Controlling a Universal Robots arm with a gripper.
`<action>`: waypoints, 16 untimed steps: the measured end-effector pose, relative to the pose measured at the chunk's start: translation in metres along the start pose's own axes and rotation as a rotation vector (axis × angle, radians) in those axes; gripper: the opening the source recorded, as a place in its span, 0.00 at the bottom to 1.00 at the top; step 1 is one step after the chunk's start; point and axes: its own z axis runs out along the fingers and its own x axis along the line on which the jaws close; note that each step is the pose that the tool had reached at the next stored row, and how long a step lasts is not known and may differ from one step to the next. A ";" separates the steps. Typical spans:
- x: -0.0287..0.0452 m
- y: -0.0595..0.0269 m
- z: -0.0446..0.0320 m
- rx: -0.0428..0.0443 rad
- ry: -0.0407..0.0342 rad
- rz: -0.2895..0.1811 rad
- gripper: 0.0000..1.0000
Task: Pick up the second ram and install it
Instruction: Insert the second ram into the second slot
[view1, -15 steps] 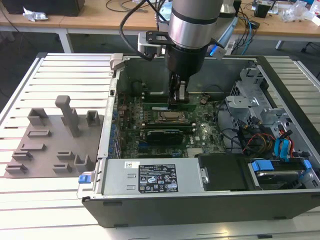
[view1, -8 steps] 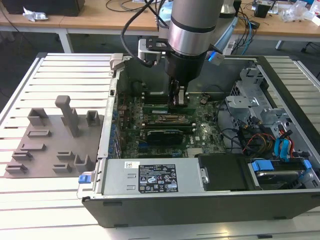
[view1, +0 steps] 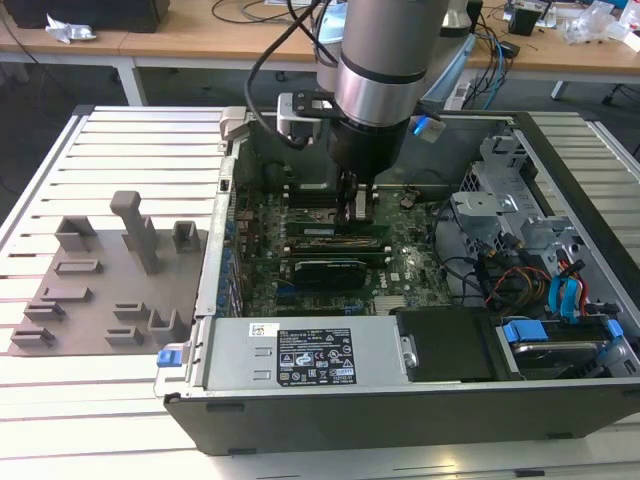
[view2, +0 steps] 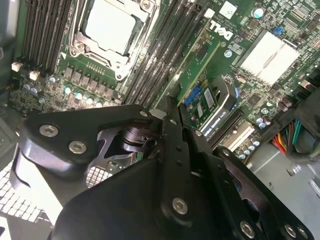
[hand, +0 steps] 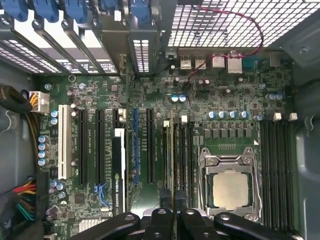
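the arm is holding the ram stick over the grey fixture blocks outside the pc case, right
Not quite. The fingers do grip the second ram, but the gripper is inside the open case, above the memory slots beside the CPU socket, not over the grey fixture blocks. The exterior view shows this.

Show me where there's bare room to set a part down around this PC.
Free: slatted table behind the grey fixture blocks, and its strip in front of the case. Crowded: motherboard under the gripper, cabled drive bay.
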 end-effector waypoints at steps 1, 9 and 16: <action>-0.0012 -0.0007 0.0022 0.0000 -0.0001 0.000 0.13; -0.0130 -0.0087 0.0239 0.0000 0.0001 -0.002 0.13; -0.0183 -0.0119 0.0446 -0.0007 0.0027 -0.019 0.13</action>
